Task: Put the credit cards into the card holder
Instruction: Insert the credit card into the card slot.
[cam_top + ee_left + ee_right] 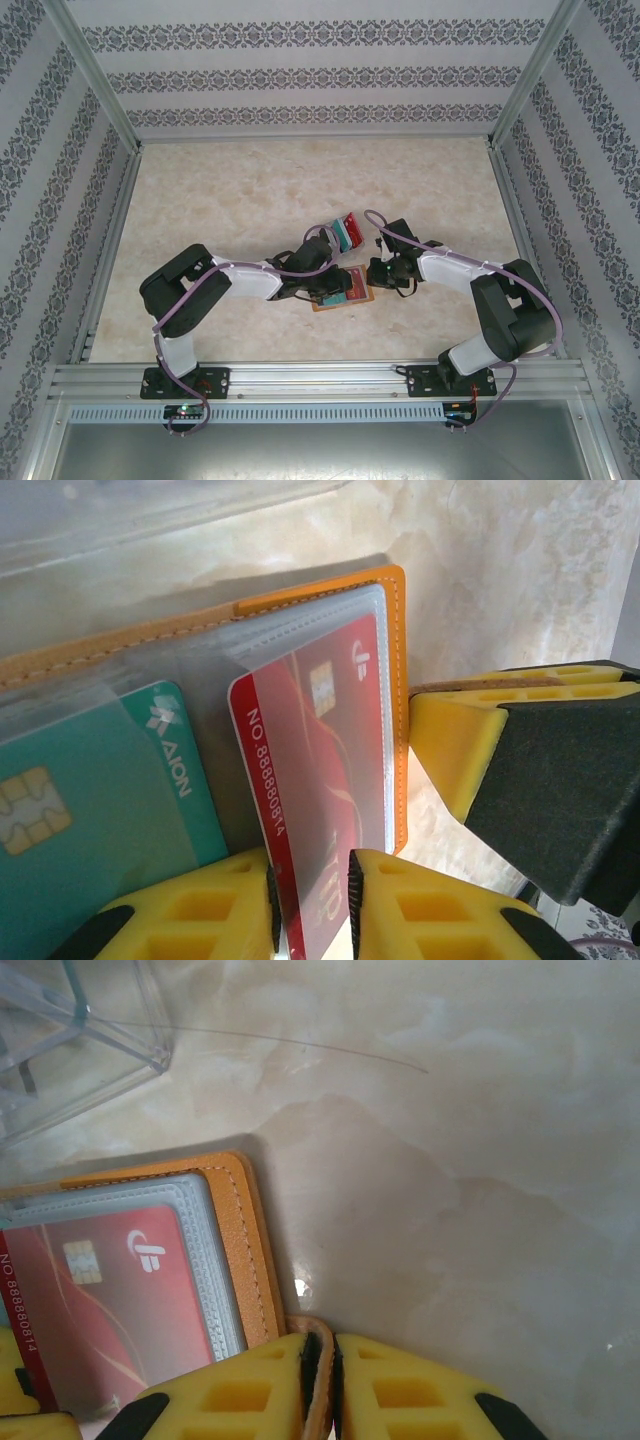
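Orange wallet (342, 292) lies mid-table between left gripper (322, 288) and right gripper (378, 272). Left wrist: red card (320, 770) part-way into the right sleeve, fingers (200, 910) straddling its near end, grip cannot tell; letting go early could leave it sticking out. Right wrist: jaws pinched on wallet's flap; a slip would let it skate.

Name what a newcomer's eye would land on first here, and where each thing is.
First, the open orange-tan leather-like card holder, lying near the middle of the marble-look table. A red plastic credit card sits part-way in its clear sleeve, beside a teal-green plastic card, with the left tool straddling the red one's near end. The right tool pinches the holder's orange edge.
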You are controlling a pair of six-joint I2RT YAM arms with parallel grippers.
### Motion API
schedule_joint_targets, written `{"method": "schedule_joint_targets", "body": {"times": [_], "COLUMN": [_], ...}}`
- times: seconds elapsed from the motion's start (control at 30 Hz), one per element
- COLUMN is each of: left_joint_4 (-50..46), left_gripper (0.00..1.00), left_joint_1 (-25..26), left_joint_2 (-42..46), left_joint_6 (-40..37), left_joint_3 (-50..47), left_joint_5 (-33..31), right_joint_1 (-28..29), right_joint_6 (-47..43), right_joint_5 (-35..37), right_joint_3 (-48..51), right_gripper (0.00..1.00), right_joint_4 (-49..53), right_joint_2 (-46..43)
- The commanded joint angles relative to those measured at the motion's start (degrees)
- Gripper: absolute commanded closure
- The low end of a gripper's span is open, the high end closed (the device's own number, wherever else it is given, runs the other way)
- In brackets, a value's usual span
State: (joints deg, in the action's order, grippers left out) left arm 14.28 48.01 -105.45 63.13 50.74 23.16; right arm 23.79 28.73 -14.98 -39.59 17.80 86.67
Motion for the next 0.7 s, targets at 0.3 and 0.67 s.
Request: {"method": "schedule_joint_targets", "body": {"times": [0.3,0.67], "left_joint_4": [-7.68,-4.96], "left_gripper": [0.69,0.74], "left_joint_1": [1.47,1.45], "left_joint_2": [4.39,1.27], "left_joint_6": [-1.01,-2.19], "left_joint_3": [-3.1,-1.0], "left_joint_5": [-6.24,-3.56], "right_joint_1": [1.27,1.35], "right_joint_6": [0.66,0.48], "right_joint_5": [-0.37,-0.91], "right_joint_3": [-0.07,-0.31], "right_gripper": [0.9,0.9], "right_joint_4": [2.45,2.19], "right_joint_2": [1.74,2.21]}}
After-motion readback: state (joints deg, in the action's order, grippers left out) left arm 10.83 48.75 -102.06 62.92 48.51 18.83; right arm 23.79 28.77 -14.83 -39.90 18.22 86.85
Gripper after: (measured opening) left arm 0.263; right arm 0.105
